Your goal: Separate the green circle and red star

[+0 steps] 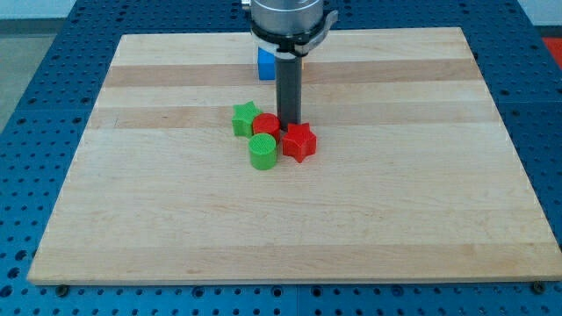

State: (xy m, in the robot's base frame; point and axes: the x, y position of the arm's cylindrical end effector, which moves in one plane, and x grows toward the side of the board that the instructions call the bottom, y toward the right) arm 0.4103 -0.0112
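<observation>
A pale wooden board (395,219) carries a green star (245,118), red cylinder (266,125), green circle (262,151), red star (299,141) and blue block (266,63).

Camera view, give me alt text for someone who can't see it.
My tip stands just above a tight cluster of four blocks mid-board: red star, green circle, red circle, green star. A blue block sits behind the rod on the wooden board.

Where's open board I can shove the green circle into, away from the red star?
Crowded: green circle, red star, red round block and green star cluster, my tip among them. Blue block sits behind. Board is bare toward the view's left, bottom and right.
</observation>
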